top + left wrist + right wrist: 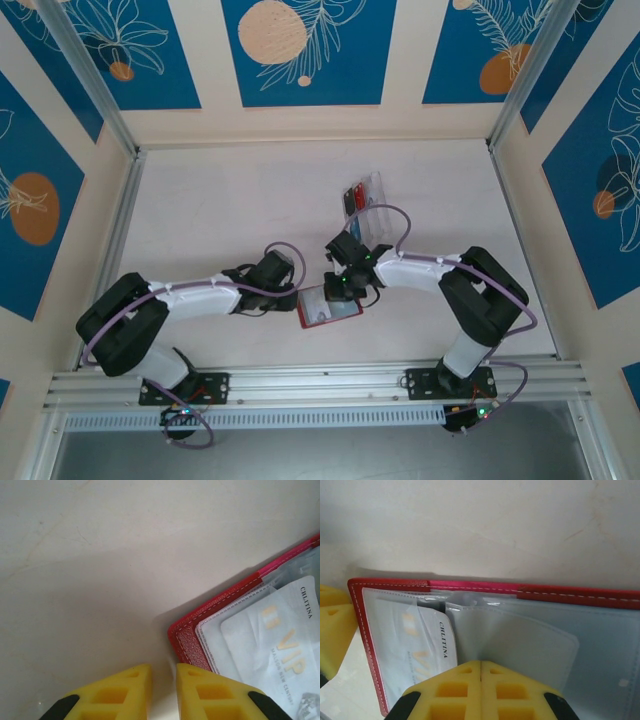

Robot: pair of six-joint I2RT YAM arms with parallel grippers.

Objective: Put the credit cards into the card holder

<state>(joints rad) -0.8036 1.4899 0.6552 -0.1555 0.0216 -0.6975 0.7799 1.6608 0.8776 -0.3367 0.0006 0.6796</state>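
My left jaws sit low over the pale surface (220,200). Their yellow pads (125,692) are parted by a narrow gap with bare surface showing through it, and they pinch nothing. Just to their right lies the card holder (330,308), open flat near the front edge between my two arms, its red corner close beside my right-hand pad. A pale card (280,645) lettered VIP sits inside one of its greyish clear sleeves (520,640). My right jaws hang over the open holder, pads pressed tight together above a clear sleeve; whether they nip its film I cannot tell. Farther back, a clear tray (378,185) holds red and black cards (353,195)
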